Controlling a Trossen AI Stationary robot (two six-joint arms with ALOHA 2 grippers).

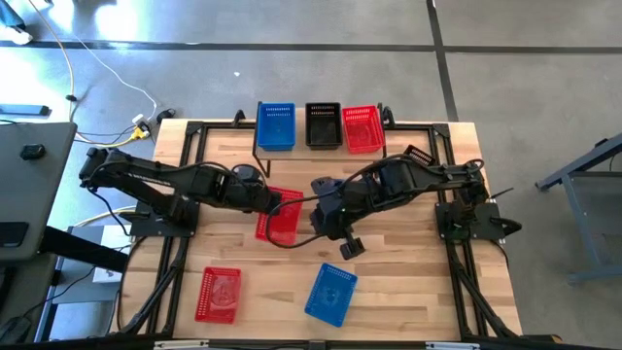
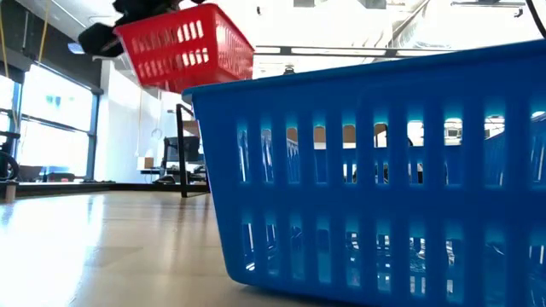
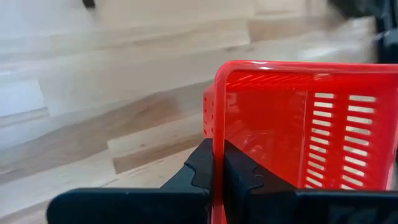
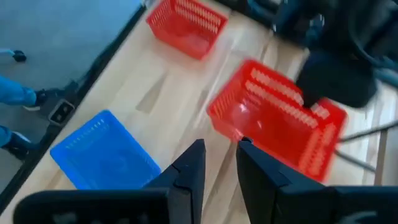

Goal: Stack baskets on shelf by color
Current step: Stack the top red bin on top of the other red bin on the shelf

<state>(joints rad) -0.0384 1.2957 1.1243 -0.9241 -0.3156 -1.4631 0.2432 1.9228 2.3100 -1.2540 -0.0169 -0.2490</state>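
A red basket [image 1: 282, 218] is pinched by its rim between the pressed-together fingers of the left gripper [image 1: 264, 201] and is carried clear of the tabletop [image 1: 408, 282], tilted, as seen in the low view. In the left wrist view the red wall [image 3: 292, 124] is seen clamped edge-on between the two dark fingers [image 3: 199, 171]. The right gripper [image 1: 348, 247] is held just beside that basket, on the side away from the left gripper, with nothing between its fingers; a narrow gap is left between them [image 4: 189, 171]. Beyond the held basket, on the far side from both grippers, the shelf [image 1: 321, 151] is found, with a blue basket [image 1: 276, 125], a black basket [image 1: 323, 124] and a red basket [image 1: 362, 128] set on it in a row. Another black basket [image 1: 418, 156] is partly hidden behind the right arm, near the shelf's end. On the near side of the grippers, a second blue basket [image 1: 330, 293] lies just below the right gripper, and another red basket [image 1: 219, 294] lies below the left arm, well apart from the left gripper.
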